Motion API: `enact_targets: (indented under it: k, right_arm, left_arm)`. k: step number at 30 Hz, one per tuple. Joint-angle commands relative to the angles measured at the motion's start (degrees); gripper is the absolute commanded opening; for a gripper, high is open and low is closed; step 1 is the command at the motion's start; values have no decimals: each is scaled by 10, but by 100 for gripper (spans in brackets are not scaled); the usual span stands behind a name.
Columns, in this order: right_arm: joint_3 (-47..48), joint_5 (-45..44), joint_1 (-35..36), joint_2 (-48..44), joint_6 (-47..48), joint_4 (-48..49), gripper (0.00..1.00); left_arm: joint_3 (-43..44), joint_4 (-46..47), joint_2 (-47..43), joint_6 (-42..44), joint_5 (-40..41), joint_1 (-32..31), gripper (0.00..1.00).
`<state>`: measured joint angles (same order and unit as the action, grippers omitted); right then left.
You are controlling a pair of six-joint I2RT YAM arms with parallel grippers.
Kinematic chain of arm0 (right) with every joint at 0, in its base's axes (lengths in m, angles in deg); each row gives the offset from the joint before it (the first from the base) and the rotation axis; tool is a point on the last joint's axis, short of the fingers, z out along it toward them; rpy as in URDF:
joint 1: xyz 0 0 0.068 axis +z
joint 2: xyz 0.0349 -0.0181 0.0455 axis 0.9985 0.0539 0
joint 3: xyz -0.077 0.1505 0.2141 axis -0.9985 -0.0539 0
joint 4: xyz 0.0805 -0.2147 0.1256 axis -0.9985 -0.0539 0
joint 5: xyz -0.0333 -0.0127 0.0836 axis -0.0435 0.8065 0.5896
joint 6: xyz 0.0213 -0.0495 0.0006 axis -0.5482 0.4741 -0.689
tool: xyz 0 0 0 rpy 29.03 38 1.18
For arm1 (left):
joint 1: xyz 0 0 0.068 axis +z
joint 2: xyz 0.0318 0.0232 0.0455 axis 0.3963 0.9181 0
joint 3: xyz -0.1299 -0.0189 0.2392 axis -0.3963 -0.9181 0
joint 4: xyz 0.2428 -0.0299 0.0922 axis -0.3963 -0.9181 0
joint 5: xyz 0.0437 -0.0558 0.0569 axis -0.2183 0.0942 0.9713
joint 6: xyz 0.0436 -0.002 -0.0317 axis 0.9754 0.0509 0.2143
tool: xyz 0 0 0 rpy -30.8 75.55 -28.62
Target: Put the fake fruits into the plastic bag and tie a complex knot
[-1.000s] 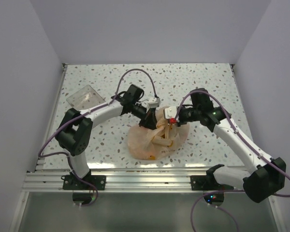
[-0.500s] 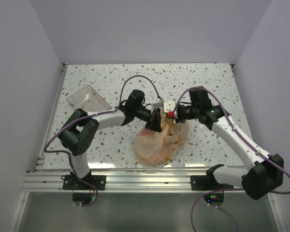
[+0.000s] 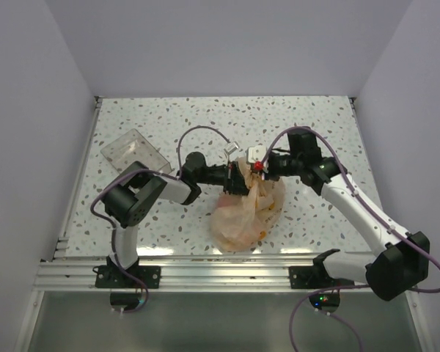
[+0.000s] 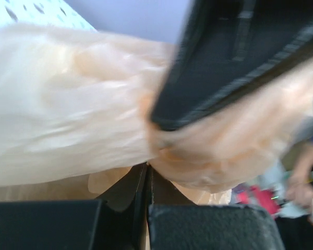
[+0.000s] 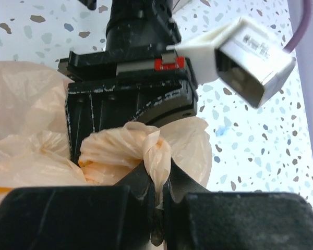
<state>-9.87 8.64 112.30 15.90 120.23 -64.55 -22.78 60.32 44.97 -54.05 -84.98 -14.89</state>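
Bag [image 3: 246, 213] rests on the desk [image 3: 315, 125], neck held up. Left gripper [image 3: 238, 178] jaws clamped on its bunched top, right gripper [image 5: 157, 185] jaws on a twisted handle [image 5: 156, 151]. Thin, slippery, tearable: we'd grip only gathered folds near the neck.

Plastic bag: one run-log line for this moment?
phase: knotting | plastic bag: top bunched, pinched from both sides | left jaws: shut on bag film | right jaws: shut on twisted bag strip

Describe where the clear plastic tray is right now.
In the top view, the clear tray lies at the far left of the table, well apart from the plastic bag at centre.
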Motion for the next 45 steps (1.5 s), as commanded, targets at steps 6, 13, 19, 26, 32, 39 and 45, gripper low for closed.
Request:
enact_targets:
  k: [6,13,19,26,32,39,45]
  right_arm:
    - [20,0,-1,11,-20,25,0]
    - [11,-44,0,-15,-73,19,66]
    - [37,-128,-6,-45,-89,-25,90]
    - [84,-24,-111,-73,-155,-170,74]
    - [32,75,-117,-94,-184,-261,50]
    - [-31,93,-125,-106,-285,-215,0]
    - [-69,122,-137,-83,-380,-64,0]
  left_arm:
    - [18,344,64,-232,48,-27,0]
    - [-3,288,39,-175,79,-18,0]
    - [-20,230,-1,-129,79,-12,0]
    - [-30,237,0,-137,70,-10,0]
    - [-30,243,4,-145,68,-10,0]
    - [-20,227,-2,-137,62,-10,0]
    - [-19,232,2,-136,59,-10,0]
